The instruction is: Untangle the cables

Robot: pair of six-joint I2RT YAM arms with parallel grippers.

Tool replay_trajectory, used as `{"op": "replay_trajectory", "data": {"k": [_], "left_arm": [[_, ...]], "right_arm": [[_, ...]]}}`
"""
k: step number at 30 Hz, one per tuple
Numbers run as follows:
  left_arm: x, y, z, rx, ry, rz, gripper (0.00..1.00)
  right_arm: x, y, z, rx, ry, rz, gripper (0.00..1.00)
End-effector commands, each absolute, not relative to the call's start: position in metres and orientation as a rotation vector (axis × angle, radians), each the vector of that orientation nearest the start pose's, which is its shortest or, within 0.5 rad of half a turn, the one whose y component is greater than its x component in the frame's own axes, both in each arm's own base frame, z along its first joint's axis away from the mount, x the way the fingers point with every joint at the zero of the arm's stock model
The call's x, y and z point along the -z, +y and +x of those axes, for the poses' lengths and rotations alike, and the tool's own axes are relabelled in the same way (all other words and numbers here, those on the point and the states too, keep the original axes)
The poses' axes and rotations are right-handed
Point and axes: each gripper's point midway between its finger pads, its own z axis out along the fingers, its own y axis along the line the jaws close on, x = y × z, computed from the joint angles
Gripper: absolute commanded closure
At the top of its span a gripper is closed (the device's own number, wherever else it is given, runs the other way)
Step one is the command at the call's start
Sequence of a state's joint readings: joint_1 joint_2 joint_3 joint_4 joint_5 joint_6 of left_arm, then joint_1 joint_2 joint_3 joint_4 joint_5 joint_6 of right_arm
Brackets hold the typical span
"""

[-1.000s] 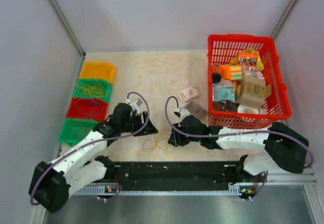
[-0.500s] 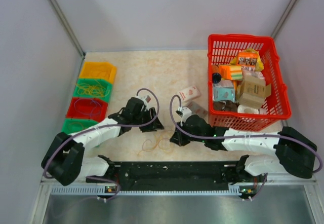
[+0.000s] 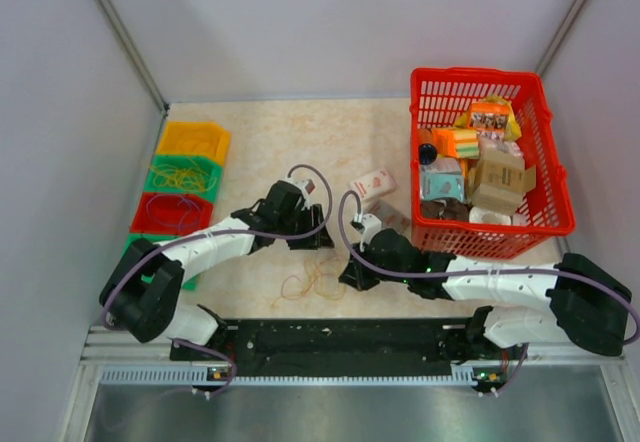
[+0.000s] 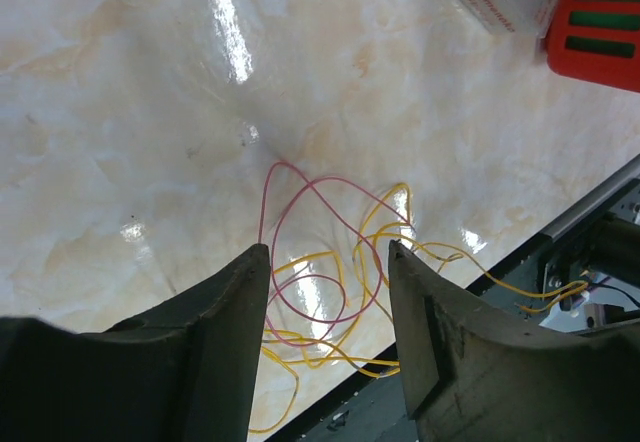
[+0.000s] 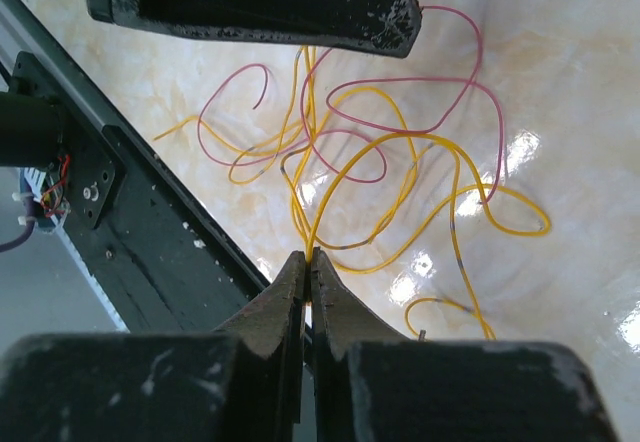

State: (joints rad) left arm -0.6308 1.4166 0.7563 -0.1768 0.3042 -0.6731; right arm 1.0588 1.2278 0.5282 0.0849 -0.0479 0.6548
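The table [image 3: 300, 132], a glossy beige marble-patterned surface, is carrying a loose tangle of thin yellow and pink-red cables [image 3: 310, 284], which is lying directly on it near the front edge with the strands crossing one another. A red basket [image 3: 478, 72] is standing on the right rear part, with a small white carton [image 3: 374, 184] lying just beside its left wall. Along the left edge, an orange bin [image 3: 195, 142], a green bin [image 3: 214, 167], a red bin [image 3: 142, 217] and a second green bin [image 3: 135, 247] are sitting in a row, each touching the next.
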Motion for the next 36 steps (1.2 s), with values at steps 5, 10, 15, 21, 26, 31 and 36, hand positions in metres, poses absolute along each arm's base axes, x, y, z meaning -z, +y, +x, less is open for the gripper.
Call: {"op": "replay_trajectory", "data": {"k": [5,10,15,21,26,31,36], "left_arm": [[-0.052,-0.267,0.228,0.844,2.674,0.166,0.48],[-0.04,-0.266,0.227,0.817,2.706,0.17,0.53],[-0.05,-0.266,0.223,0.815,2.672,0.183,0.5],[-0.057,-0.27,0.223,0.846,2.646,0.194,0.47],[-0.046,-0.278,0.226,0.85,2.692,0.212,0.71],[-0.087,-0.248,0.262,0.521,2.602,0.231,1.0],[-0.28,-0.151,0.309,0.094,2.122,0.013,1.0]], "right_arm": [[-0.093,0.314,0.142,-0.997,2.261,-0.495,1.0],[-0.093,0.313,0.141,-0.997,2.257,-0.496,1.0],[-0.092,0.309,0.14,-0.99,2.256,-0.489,1.0],[-0.094,0.31,0.139,-1.004,2.249,-0.493,1.0],[-0.095,0.31,0.141,-0.996,2.245,-0.494,1.0],[-0.092,0.307,0.144,-0.958,2.257,-0.476,1.0],[-0.07,0.289,0.166,-0.746,2.333,-0.322,1.0]]}}
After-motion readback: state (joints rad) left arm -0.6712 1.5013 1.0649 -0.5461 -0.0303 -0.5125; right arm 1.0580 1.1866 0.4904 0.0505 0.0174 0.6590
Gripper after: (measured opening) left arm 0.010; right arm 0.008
